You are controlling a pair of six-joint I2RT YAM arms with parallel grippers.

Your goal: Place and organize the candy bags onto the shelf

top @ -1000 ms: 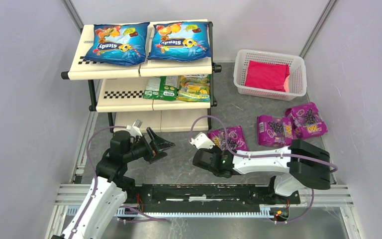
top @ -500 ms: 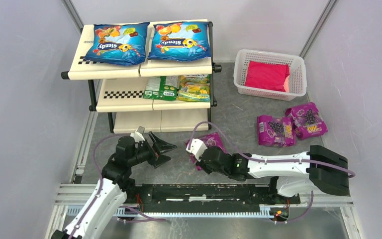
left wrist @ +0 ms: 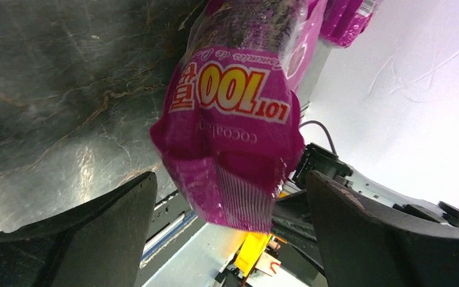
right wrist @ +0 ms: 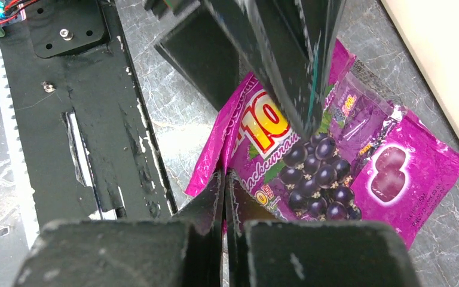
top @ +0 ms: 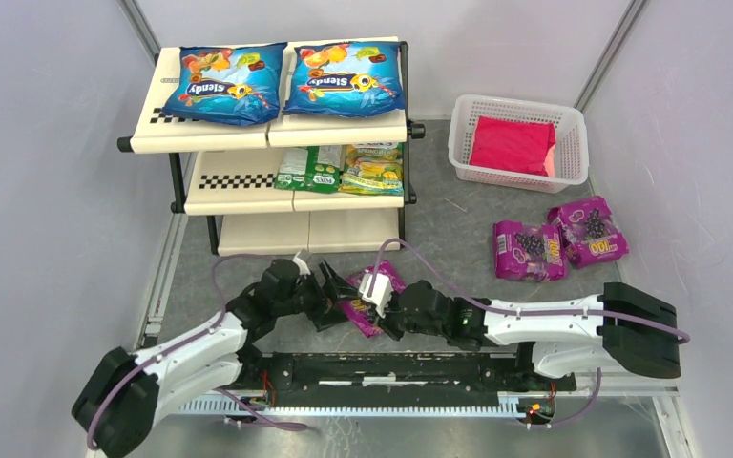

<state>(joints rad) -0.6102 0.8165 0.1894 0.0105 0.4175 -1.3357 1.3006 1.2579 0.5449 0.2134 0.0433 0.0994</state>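
Observation:
My right gripper [top: 370, 315] is shut on the edge of a purple candy bag [top: 363, 301], held just above the floor in front of the shelf [top: 248, 181]; its pinched edge shows in the right wrist view [right wrist: 311, 173]. My left gripper [top: 336, 298] is open, its fingers [left wrist: 95, 227] on either side of the bag's sealed end [left wrist: 233, 149], not touching it. Two blue bags [top: 224, 84] lie on the top tier. Two green-yellow bags [top: 344, 168] lie on the middle tier. Two more purple bags [top: 558, 240] lie on the floor at right.
A white mesh basket [top: 573, 124] with a red packet [top: 511, 145] stands at the back right. The shelf's bottom tier [top: 286, 229] is bare. A black rail [top: 391, 367] runs along the near edge between the arm bases.
My right gripper has carried the purple bag left toward the left arm. My left gripper has swung right and now brackets the bag's end.

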